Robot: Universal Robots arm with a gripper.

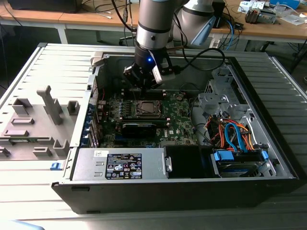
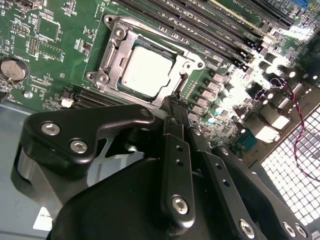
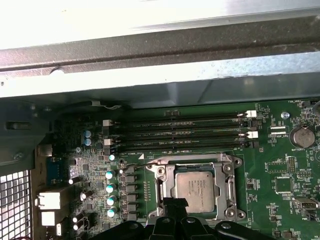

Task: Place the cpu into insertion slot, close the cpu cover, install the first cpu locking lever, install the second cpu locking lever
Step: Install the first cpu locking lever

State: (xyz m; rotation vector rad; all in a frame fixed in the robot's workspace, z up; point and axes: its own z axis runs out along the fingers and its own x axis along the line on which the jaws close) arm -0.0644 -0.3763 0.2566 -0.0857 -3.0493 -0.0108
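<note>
Up close, gripper (image 2: 176,107) with fingers pressed together and holding nothing, just above the slot (image 2: 111,30) edge, cpu (image 2: 148,71) lying flat in the slot with the cover (image 3: 227,186) round it, green board (image 2: 60,65) behind.

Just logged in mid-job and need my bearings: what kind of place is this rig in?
Probably an electronics lab or workshop: an open computer case lies on a slatted work table, with cable-strewn wooden benches behind.
</note>
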